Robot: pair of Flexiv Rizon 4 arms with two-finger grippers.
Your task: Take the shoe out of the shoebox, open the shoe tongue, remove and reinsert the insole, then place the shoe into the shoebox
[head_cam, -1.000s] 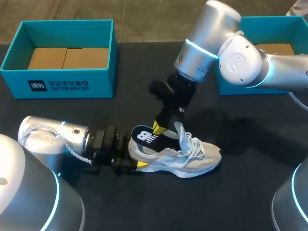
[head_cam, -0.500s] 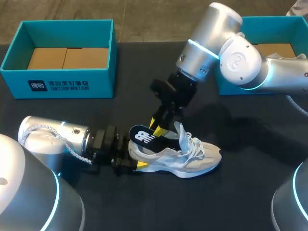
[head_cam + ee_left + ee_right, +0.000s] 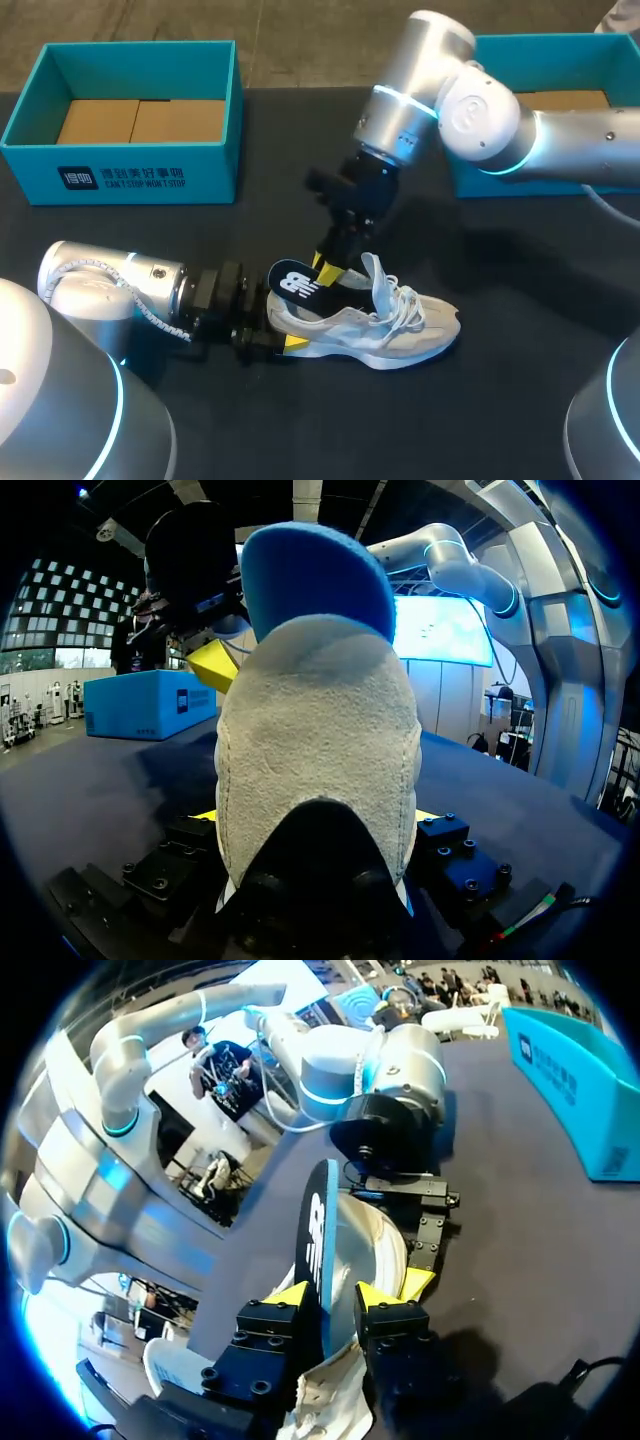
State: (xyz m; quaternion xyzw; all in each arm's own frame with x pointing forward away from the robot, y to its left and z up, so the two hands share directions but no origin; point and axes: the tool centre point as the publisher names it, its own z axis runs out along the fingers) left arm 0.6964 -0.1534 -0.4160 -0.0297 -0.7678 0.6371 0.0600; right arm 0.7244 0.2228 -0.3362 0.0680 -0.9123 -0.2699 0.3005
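Risks first. The insole point(image 3: 318, 1230) is thin and not pinched, only standing between the right fingertips near its raised heel end, so an off-axis push or pull could fold it or slip it from between the pads. The same load could twist the shoe point(image 3: 370, 322) in its heel clamp.

Left gripper point(image 3: 315, 820), nearest: closed on the shoe's heel from both sides, fingers fairly wide. The shoe lies on the table point(image 3: 520, 400), out of the box, toe toward 3 o'clock.

Right gripper point(image 3: 332, 1295), just past the collar: part open, yellow tips on either side of the insole. The insole's heel end sticks up out of the shoe. I can't tell how much of its front is inside.

Farther back: one shoebox point(image 3: 120, 175) at 10 o'clock from the shoe, another box point(image 3: 560, 42) at 1 o'clock.
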